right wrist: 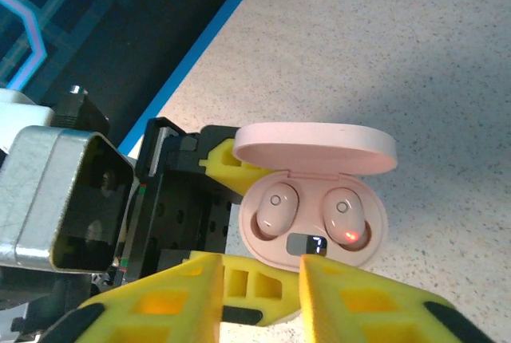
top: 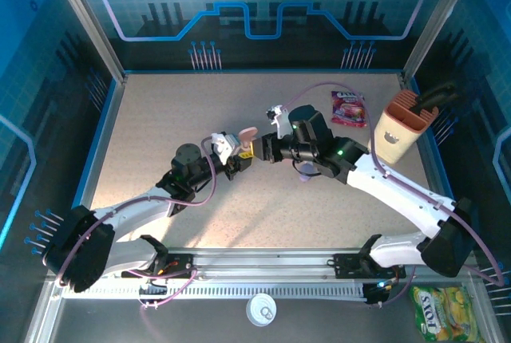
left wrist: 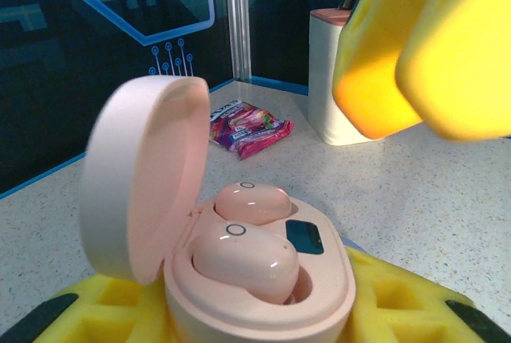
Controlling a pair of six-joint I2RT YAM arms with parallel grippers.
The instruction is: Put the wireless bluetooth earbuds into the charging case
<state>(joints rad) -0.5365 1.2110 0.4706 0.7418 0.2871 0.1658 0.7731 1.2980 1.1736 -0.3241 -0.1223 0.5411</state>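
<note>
At table [top: 160, 120] centre, left gripper [top: 236, 154] clamped on pink charging case [right wrist: 319, 147], lid open; both pink earbuds [right wrist: 275, 207] seated in case wells, red light on one; right gripper [right wrist: 262, 270] just beside case's front rim, yellow fingers [right wrist: 172, 295] slightly apart, holding nothing.

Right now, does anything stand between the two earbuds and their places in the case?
Nothing visible does. Both pink earbuds already sit in their pockets in the case, which the left claw holds with its lid tilted back. The right claw hangs just in front of the case, its fingers apart.
</note>
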